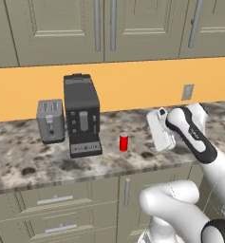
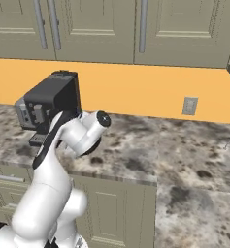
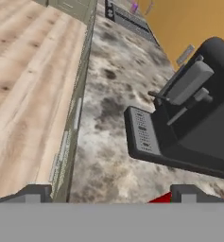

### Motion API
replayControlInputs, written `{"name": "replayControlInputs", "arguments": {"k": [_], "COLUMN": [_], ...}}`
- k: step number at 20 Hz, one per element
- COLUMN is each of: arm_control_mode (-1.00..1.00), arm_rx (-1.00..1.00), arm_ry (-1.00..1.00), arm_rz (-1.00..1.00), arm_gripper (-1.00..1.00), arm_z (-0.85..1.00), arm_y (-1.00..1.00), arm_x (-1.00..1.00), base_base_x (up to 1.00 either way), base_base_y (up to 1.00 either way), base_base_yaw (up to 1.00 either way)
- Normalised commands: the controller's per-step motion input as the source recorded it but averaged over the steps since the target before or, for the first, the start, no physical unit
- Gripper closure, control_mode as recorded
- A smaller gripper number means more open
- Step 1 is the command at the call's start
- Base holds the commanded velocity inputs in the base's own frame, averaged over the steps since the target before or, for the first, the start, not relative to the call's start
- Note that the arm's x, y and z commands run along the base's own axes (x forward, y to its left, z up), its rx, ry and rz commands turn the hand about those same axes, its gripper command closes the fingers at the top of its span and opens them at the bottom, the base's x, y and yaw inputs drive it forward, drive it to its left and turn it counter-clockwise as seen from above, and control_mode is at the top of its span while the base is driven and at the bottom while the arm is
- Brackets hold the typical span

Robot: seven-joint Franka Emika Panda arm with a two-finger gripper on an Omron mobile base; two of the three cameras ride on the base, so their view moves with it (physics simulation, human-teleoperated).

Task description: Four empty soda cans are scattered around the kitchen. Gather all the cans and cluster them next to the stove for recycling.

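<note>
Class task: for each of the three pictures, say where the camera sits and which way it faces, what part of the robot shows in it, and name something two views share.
Left base view: behind the arm on its left, facing the counter and wall; the arm rises at lower right, by a red can, coffee machine and toaster.
Right base view: behind on the right, facing the same counter; the arm rises at lower left.
Hand view: on the hand, rolled sideways, looking along the counter; open gripper at the bottom.
Shared: all show the coffee machine.
</note>
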Motion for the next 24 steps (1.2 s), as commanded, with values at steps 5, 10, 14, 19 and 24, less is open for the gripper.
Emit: {"name": "replayControlInputs", "arguments": {"k": [5,10,14,19,24], "arm_control_mode": [-1.0,-1.0,-1.0,-1.0,-1.0], "arm_rx": [0.21,0.04,0.01,0.12,0.16], "arm_ry": [0.2,0.0,0.08,0.17,0.09], "arm_rz": [0.08,-0.02,-0.06,-0.06,-0.04], "arm_gripper": [-1.0,-1.0,-1.0,-1.0,-1.0], "arm_z": [-0.14,-0.07,-0.13,-0.14,-0.05], "arm_y": [-0.34,0.0,0.07,0.04,0.02], "arm_x": [0.03,0.11,0.08,0.04,0.0], "base_base_x": [0.0,0.0,0.0,0.0,0.0], "base_base_y": [0.0,0.0,0.0,0.0,0.0], "base_base_yaw": [0.0,0.0,0.0,0.0,0.0]}}
